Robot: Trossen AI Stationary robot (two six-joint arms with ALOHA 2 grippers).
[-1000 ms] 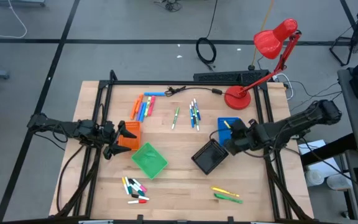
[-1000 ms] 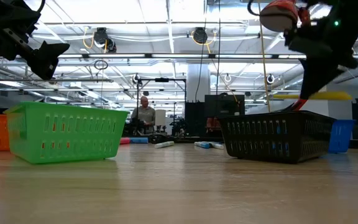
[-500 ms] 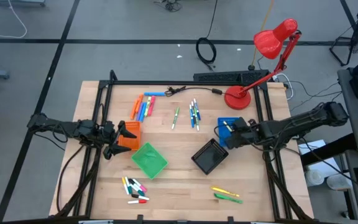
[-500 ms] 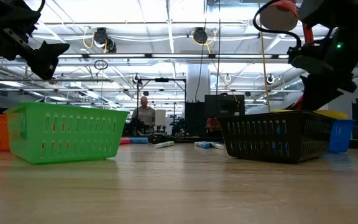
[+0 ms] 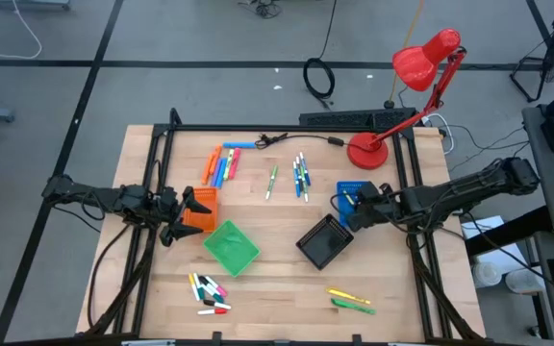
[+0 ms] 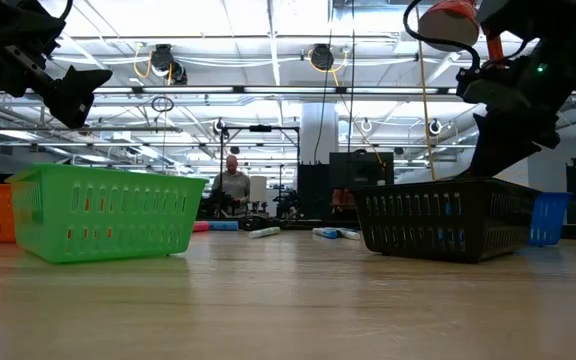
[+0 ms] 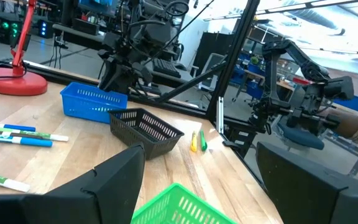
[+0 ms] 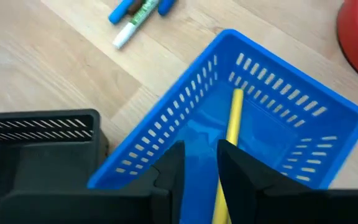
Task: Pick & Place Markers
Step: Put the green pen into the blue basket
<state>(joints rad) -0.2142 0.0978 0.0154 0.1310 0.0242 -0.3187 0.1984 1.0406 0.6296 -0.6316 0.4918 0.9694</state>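
Right now the right gripper (image 8: 199, 163) hangs over the blue tray (image 8: 272, 127), fingers slightly parted w/ a yellow marker (image 8: 229, 143) between them, its far end down inside the tray; can't tell if they're touching it. Left gripper (image 5: 192, 213) waits over the orange tray (image 5: 206, 200), fingers spread wide, nothing held. Other markers lie in groups on the desk (image 5: 277, 259).

text: none legible | labels: none | brands: none | numbers: none

A red lamp (image 5: 421, 72) stands beside coloured trays (image 5: 230, 246).
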